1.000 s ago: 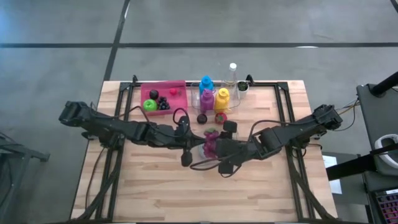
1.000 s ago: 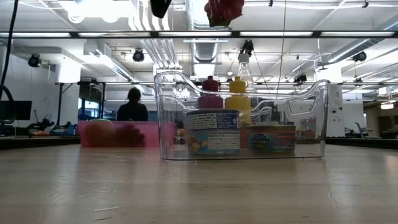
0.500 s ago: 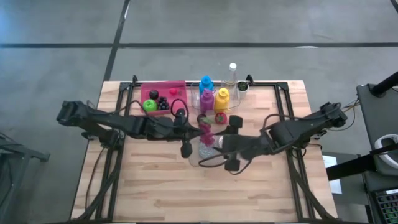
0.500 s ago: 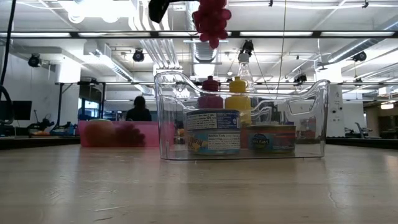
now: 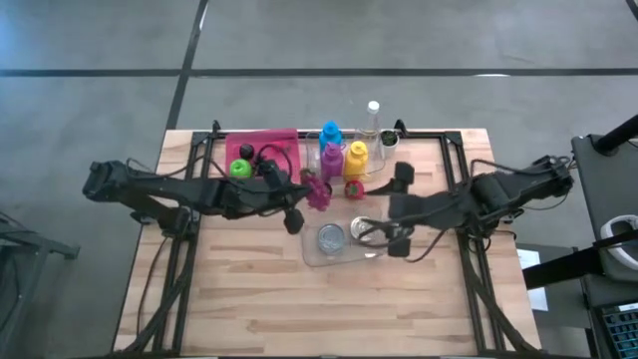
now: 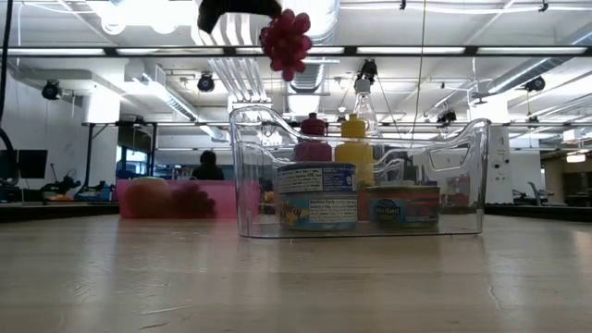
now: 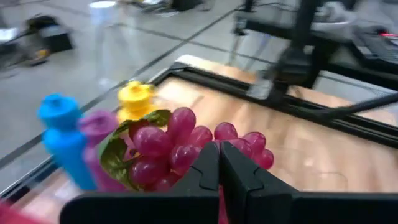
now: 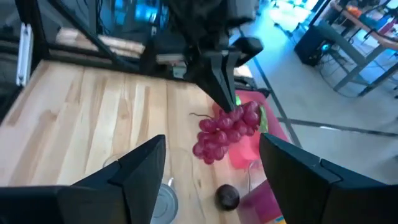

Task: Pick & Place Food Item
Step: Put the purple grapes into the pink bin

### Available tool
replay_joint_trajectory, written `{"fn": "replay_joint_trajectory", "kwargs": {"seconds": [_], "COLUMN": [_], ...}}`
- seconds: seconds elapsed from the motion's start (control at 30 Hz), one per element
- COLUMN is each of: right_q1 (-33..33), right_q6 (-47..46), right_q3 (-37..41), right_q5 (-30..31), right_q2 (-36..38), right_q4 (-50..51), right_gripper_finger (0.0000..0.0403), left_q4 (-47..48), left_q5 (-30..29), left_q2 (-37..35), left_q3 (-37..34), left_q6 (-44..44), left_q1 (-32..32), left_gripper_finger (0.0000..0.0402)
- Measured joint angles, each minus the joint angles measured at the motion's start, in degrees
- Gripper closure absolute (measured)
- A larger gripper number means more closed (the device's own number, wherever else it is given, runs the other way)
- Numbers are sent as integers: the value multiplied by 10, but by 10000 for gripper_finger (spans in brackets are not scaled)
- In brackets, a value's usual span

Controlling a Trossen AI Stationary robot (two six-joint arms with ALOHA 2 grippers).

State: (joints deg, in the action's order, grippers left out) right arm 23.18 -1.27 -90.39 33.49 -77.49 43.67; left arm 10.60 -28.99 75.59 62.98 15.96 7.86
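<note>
Looking down, high view: the left gripper [image 5: 304, 191] hangs over the table's far half with a bunch of red grapes [image 5: 318, 191] at its tip, at about 11 o'clock from the clear bin [image 5: 344, 254].
Left fingers, high view: pressed together on the grapes' stem end.
Right gripper, high view: the right gripper [image 5: 391, 221] sits at the bin's 2 o'clock corner, fingers spread, nothing between them.
Clear bin, high view: lies at table centre with two tin cans [image 5: 331, 237] inside it.
Back row, high view: a pink tray [image 5: 286, 140] with a green apple [image 5: 239, 170], then a blue bottle [image 5: 331, 133], purple bottle [image 5: 331, 158], yellow bottle [image 5: 356, 156] and a clear bottle [image 5: 373, 118], the bottles at 12 o'clock from the bin.
Low view, grapes: the grapes [image 6: 286, 41] hang high in the air, above the bin's [image 6: 462, 176] left rim.
Low view, bin contents: two labelled tins stand side by side; the purple and yellow bottles show behind them.
Low view, room: a person [image 6: 207, 166] is far behind the pink tray.
Left wrist view: the closed fingers [image 7: 205, 171] pinch the grape bunch [image 7: 180, 140], whose green leaf [image 7: 115, 155] is toward the blue bottle [image 7: 62, 137].
Right wrist view: the fingers [image 8: 143, 171] stand wide apart; beyond them the left gripper [image 8: 224, 84] holds the grapes [image 8: 227, 130] above the table [image 8: 93, 118].
</note>
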Motion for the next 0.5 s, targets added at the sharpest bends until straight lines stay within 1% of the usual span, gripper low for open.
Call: {"fn": "replay_joint_trajectory", "kwargs": {"seconds": [0.1,0.2,0.3,0.4,0.5], "right_q1": [0,0,0,0,0], "right_q6": [0,-1,-3,-7,-7], "right_q3": [0,0,0,1,1], "right_q5": [1,1,1,1,2], "right_q2": [24,45,62,74,78], "right_q4": [2,4,5,5,5], "right_gripper_finger": [140,135,130,126,124], "left_q4": [45,101,147,183,198], "left_q5": [-24,-48,-49,-47,-39], "left_q2": [-10,-17,-17,-16,-15], "left_q3": [0,0,0,0,-10], "left_q6": [26,61,78,81,81], "left_q1": [-23,-61,-115,-182,-254], "left_gripper_finger": [401,401,401,401,401]}}
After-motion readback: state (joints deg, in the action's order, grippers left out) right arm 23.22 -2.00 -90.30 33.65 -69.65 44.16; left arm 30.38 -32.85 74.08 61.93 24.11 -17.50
